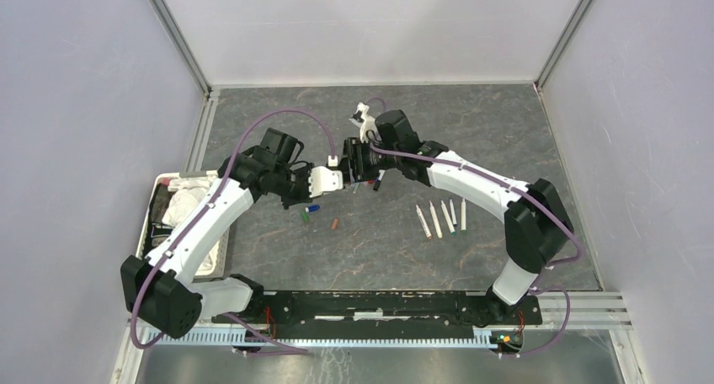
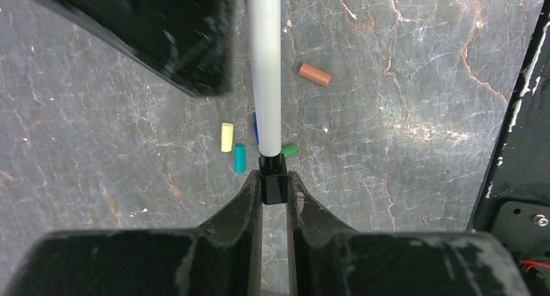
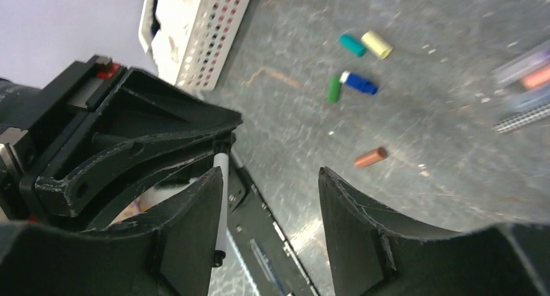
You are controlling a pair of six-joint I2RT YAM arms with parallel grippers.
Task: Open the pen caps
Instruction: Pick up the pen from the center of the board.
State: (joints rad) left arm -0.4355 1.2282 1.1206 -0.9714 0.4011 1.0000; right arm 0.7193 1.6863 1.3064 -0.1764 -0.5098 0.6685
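Fingers (image 2: pixel 250 208) of the left gripper (image 2: pixel 274 187) are squeezed tight on a black cap (image 2: pixel 273 178). The black cap sits at the end of a white pen (image 2: pixel 266 69). The pen sticks straight out from the fingertips, up off the table (image 2: pixel 402 147).

The right gripper (image 3: pixel 269 208) meets the left one over the middle of the table. Its two fingers are spread wide apart. The white pen runs just beside one finger, and the other finger is well away from it, so this gripper is not squeezing the pen.

Below the pen, small loose caps lie on the table. A yellow cap (image 2: pixel 226 137) and a teal cap (image 2: pixel 240 158) lie side by side. A green cap (image 2: pixel 289 150) and a blue cap (image 3: pixel 358 83) lie near them. A brown cap (image 2: pixel 314 74) lies off on its own.

Farther to the right, five pens (image 1: pixel 435 219) lie in a row, close to each other. At the left edge of the table is a white tray (image 3: pixel 214 36) with holes in its wall and white things inside.
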